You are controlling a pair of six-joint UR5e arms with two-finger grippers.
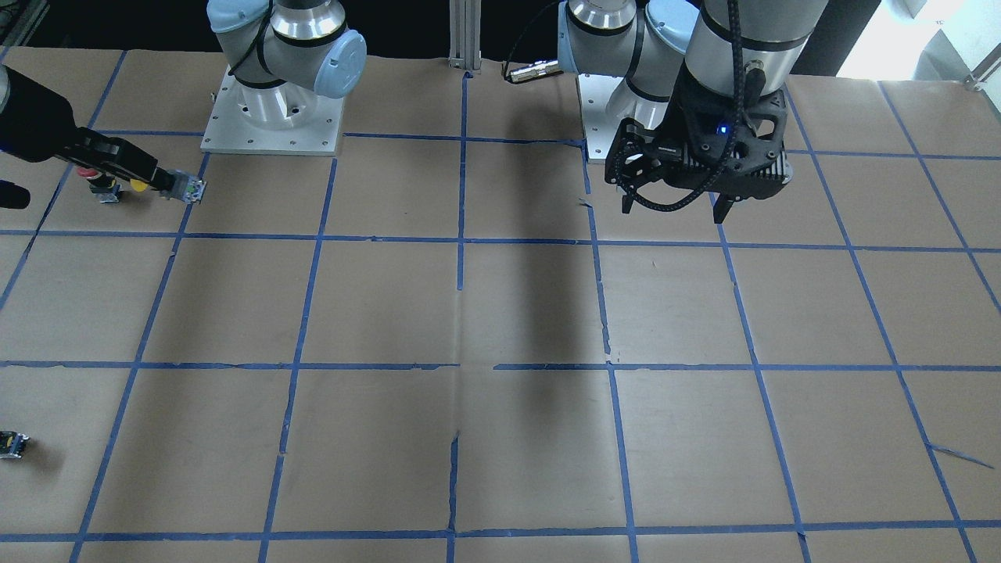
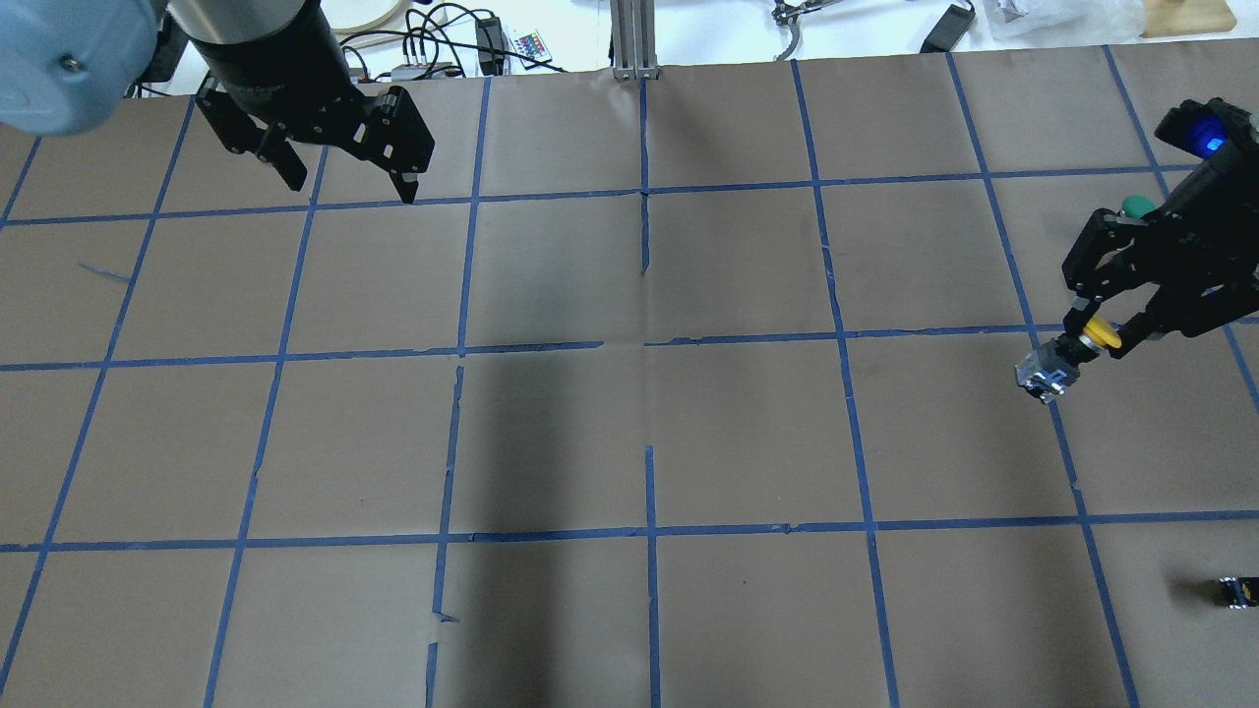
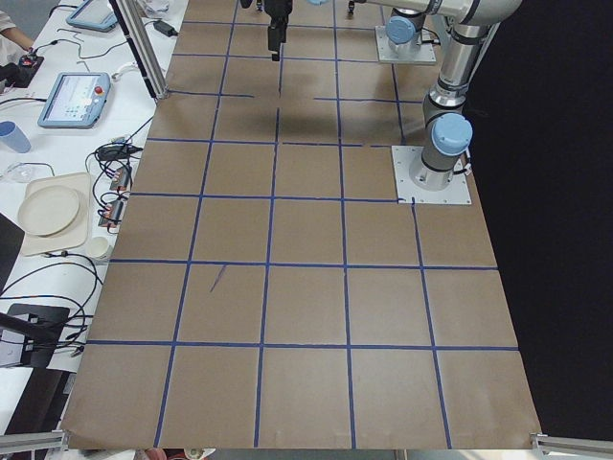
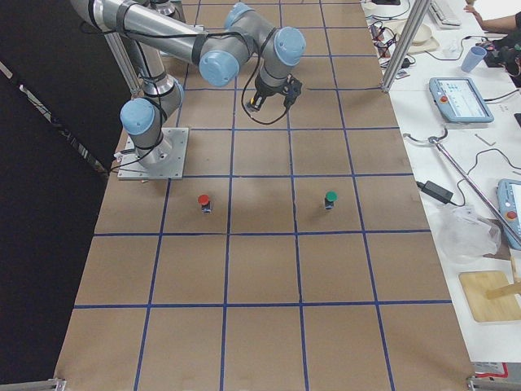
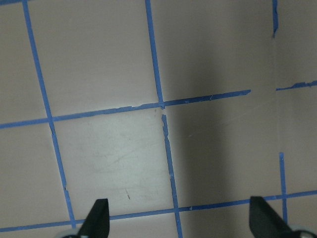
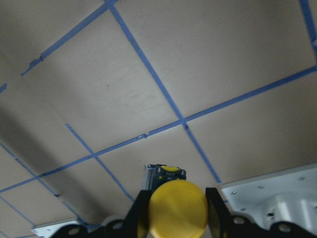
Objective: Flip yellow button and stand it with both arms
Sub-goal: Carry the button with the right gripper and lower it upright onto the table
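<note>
My right gripper [image 2: 1094, 340] is shut on the yellow button [image 2: 1090, 334] at the table's right side. The fingers [image 6: 141, 210] clamp the yellow cap [image 6: 178, 204]. Its grey and black body [image 2: 1046, 375] sticks out past the fingertips, lying sideways and held off the paper. In the front view the same gripper [image 1: 145, 185] and button [image 1: 139, 185] are at the far left. My left gripper [image 2: 351, 187] is open and empty, hovering over the far left of the table, and also shows in the front view [image 1: 674, 209].
A red-capped button [image 1: 102, 188] stands nearer to me than my right gripper. A green-capped button [image 2: 1138, 206] stands beyond it. The red-capped button's black body shows near the lower right corner of the top view. Brown paper with a blue tape grid [image 2: 649, 442] covers the table.
</note>
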